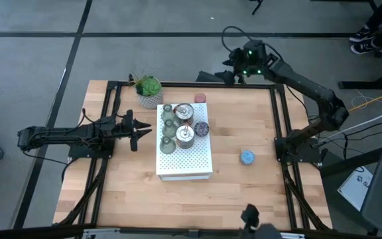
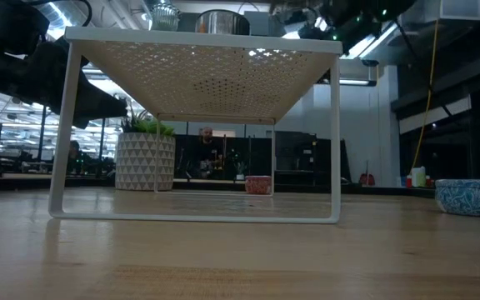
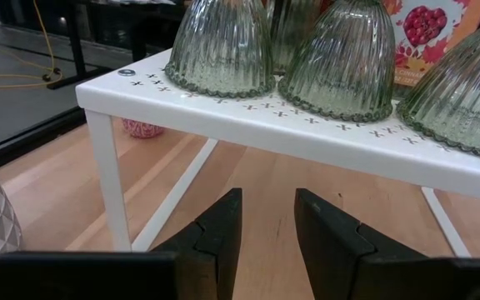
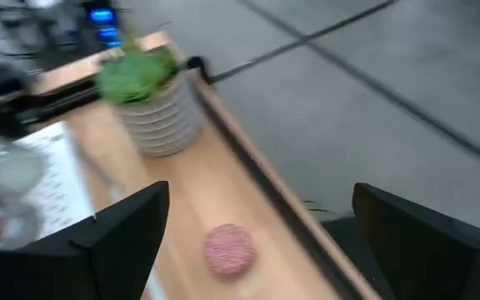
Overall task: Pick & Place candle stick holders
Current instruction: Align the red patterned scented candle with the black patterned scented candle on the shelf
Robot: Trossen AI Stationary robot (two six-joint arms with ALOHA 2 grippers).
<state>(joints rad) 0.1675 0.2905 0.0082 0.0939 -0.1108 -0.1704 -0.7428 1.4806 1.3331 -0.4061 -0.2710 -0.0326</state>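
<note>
While the right gripper (image 4: 257,242) hovers with fingers wide open beyond and to the right of the pink candle stick holder (image 4: 228,248) at the tabletop's (image 1: 244,192) far edge, it should move over the holder, then descend straight, centred, before closing.

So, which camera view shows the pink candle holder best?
The right wrist view: the pink holder lies close, between the open right pincer fingers, though blurred. The high view shows it as a small dot at the table's far edge. The low view and left wrist view show it partly, under the white rack.
</note>
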